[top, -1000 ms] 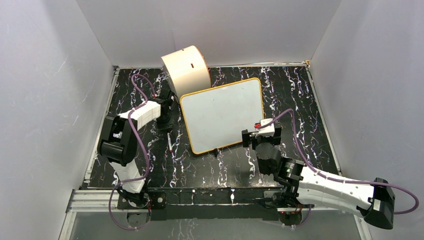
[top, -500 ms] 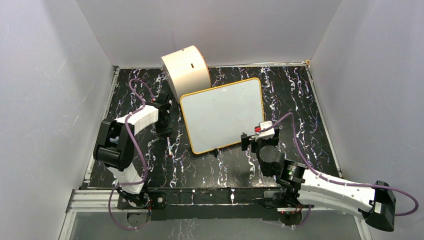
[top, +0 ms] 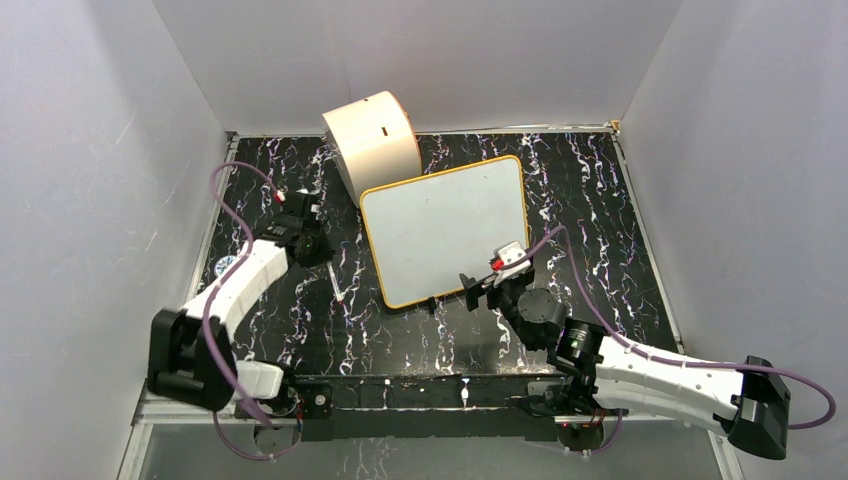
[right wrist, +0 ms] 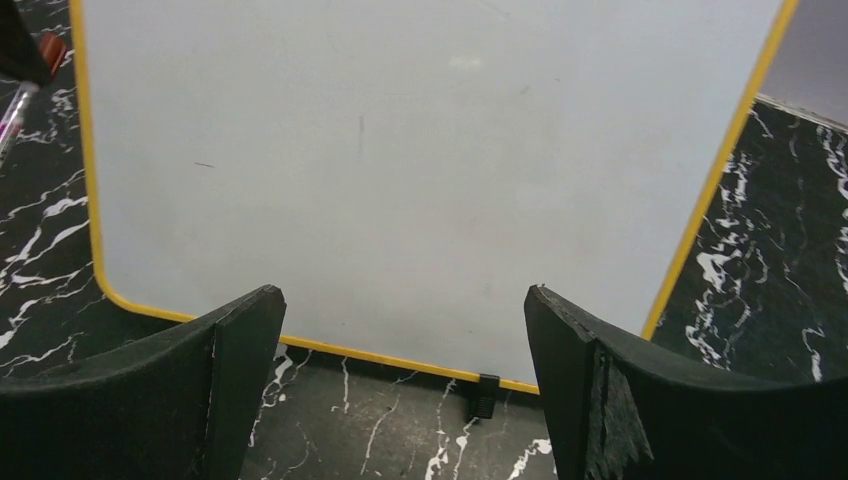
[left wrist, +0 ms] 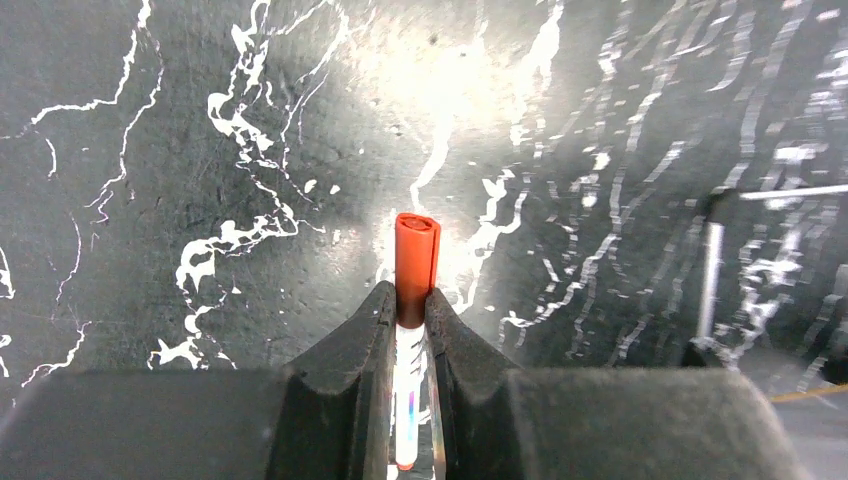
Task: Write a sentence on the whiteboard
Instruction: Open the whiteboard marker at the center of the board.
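The whiteboard [top: 445,225] is finished in glossy white and edged in orange-tan. The table [top: 600,200] is patterned in black with white marble veins. The drum [top: 375,145] is coloured cream, and the marker [left wrist: 416,258] is capped in orange-red

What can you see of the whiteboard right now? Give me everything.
The whiteboard is a rectangular, glossy white panel with a thin orange rim and rounded corners. It stands tilted back on the black marbled table, turned askew. A small black clip sits on its near edge. The surface is blank save a few faint marks; no lettering. Its far-left corner meets the cream drum; contact is unclear. The open right hand hovers at the near edge, apparently not touching it.
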Tool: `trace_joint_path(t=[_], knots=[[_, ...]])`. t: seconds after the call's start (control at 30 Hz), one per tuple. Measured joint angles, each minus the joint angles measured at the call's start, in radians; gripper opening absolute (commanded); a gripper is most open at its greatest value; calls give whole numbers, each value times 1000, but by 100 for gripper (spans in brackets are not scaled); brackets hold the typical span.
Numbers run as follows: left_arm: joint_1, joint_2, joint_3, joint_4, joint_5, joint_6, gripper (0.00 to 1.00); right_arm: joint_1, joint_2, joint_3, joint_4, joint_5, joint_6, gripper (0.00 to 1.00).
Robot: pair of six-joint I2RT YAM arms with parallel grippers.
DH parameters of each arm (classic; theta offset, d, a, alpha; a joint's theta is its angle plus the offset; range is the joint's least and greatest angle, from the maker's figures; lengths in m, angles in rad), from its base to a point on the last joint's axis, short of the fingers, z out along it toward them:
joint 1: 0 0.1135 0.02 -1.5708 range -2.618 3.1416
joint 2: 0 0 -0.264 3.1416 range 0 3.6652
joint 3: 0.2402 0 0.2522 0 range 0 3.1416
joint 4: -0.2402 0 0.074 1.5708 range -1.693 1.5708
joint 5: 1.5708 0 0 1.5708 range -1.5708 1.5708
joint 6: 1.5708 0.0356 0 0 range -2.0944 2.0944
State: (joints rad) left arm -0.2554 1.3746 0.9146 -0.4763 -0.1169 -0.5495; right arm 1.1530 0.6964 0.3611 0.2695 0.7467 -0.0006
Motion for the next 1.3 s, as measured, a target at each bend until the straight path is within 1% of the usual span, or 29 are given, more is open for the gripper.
trace_joint_path(t=[0.27, 0.37, 0.47, 0.63, 0.77, 0.93, 1.13, 1.3], knots=[[0, -375, -94, 105, 33, -73, 0, 0, 93, 47, 78, -164, -5, 99], [0, -463, -111, 156, 70, -108, 0, 0, 113, 72, 112, -225, 2, 99], [0, -515, -130, 206, 126, -149, 0, 0, 122, 83, 151, -276, 20, 99], [0, -536, -138, 276, 217, -230, 0, 0, 146, 95, 206, -343, 50, 99], [0, -541, -139, 327, 272, -300, 0, 0, 177, 107, 250, -372, 79, 96], [-7, -538, -170, 428, 340, -405, 0, 0, 218, 108, 328, -393, 119, 93], [-82, -513, -216, 524, 344, -509, 0, 0, 264, 108, 428, -394, 167, 87], [-146, -505, -220, 592, 313, -567, 0, 0, 310, 108, 507, -383, 210, 77]])
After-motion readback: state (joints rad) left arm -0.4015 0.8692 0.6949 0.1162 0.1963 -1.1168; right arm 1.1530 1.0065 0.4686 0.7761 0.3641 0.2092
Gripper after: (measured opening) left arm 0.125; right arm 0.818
